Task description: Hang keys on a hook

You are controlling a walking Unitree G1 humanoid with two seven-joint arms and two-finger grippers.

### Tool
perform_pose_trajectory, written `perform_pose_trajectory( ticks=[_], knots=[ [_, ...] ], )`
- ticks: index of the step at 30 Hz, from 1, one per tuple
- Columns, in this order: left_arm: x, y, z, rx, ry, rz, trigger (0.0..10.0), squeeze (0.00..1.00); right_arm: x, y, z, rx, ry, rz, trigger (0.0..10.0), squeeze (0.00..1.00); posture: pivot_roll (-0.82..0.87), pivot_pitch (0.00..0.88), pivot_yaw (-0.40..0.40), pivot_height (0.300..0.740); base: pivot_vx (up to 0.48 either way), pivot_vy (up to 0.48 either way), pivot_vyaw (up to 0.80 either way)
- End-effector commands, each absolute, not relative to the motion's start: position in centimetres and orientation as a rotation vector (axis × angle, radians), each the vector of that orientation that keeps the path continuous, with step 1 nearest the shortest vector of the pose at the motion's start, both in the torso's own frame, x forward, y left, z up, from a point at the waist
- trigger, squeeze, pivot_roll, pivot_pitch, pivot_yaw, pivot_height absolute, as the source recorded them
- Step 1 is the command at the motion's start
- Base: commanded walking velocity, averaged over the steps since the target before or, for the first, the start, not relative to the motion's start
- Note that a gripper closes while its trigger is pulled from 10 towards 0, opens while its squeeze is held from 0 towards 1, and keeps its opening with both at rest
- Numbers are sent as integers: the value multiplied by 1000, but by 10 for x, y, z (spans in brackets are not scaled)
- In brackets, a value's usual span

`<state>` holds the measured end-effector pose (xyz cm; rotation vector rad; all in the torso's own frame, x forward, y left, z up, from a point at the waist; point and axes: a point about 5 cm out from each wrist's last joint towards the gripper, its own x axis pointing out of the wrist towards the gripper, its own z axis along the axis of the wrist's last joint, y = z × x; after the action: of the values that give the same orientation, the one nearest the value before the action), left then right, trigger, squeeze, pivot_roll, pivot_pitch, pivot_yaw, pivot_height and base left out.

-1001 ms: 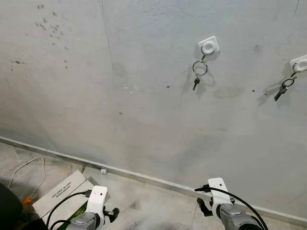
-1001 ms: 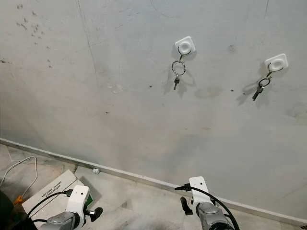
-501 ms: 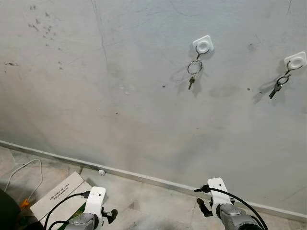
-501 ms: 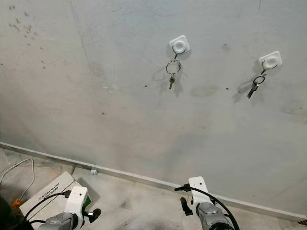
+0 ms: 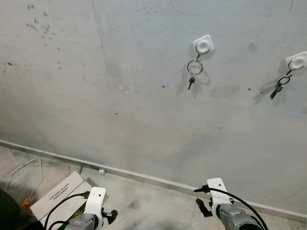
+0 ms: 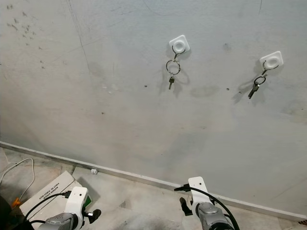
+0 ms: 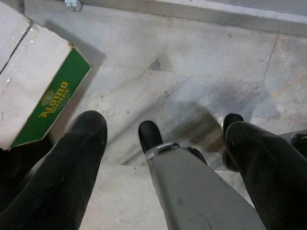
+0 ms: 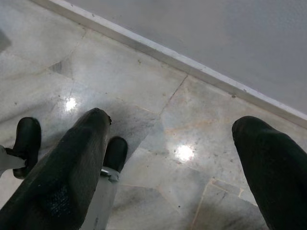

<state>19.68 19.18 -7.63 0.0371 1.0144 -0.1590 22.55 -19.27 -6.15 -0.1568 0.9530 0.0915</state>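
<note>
Head views: on the grey wall (image 5: 120,96) two sets of keys hang from white hooks, one set (image 5: 194,72) on the nearer hook (image 5: 203,45), another (image 5: 279,85) on the hook at right (image 5: 297,61). Both arms hang low.

Left wrist view: the left gripper (image 7: 165,158) is spread apart and empty above marble floor (image 7: 201,62), beside a green-edged carton (image 7: 43,96).

Right wrist view: the right gripper (image 8: 172,158) is likewise released, over floor along the baseboard (image 8: 192,62)

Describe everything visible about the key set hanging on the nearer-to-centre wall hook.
The key set hangs from a white square hook stuck on the grey wall. A short link drops from the hook to a round metal ring, and one small dark key dangles below it, tilted slightly. It casts a soft shadow on the wall to its right. Nothing else touches it; a second hook with keys sits further right.
</note>
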Motion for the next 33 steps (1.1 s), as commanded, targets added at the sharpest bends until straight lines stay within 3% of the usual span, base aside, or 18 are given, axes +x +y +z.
perform_pose_trajectory(
  ticks=[1, 33],
  knots=[
    [197, 193, -76, 52, 1026, -169, 10000, 0, 221, -195, -64, -164, 973, 87, 10000, 0, 52, 51, -13, 740, 0, 0, 0],
    [198, 191, -76, 57, 1029, -179, 10000, 0, 221, -196, -64, -170, 977, 99, 10000, 0, 53, 45, -20, 740, 0, 0, 0]
  ],
)
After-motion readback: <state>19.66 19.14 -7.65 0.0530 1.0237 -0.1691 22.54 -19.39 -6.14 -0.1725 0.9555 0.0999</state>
